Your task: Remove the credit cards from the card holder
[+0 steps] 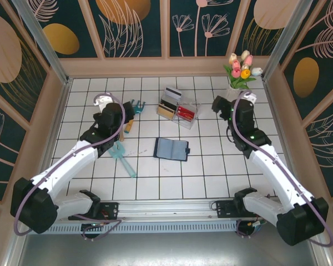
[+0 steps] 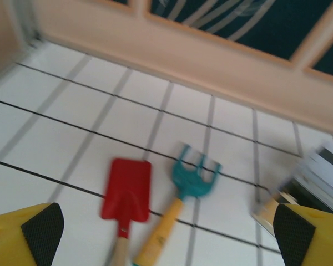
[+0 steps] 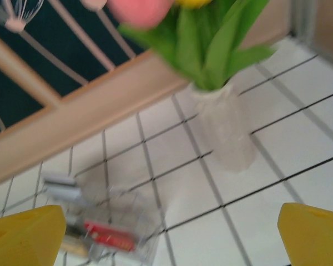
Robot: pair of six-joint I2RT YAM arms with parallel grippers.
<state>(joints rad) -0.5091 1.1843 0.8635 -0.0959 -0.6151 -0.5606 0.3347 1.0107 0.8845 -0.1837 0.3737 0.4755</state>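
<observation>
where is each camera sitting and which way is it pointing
Top external: above and behind the arms, looking down on the tiled table; both arms show.
Left wrist: low, faces the back wall over red shovel and teal rake; open left gripper below.
Right wrist: faces the tulip vase and clear box; open right gripper below.
Shared: top and right wrist both see vase and box.

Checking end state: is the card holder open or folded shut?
Open. In the top view the card holder lies spread flat, both inner panels facing up.
</observation>
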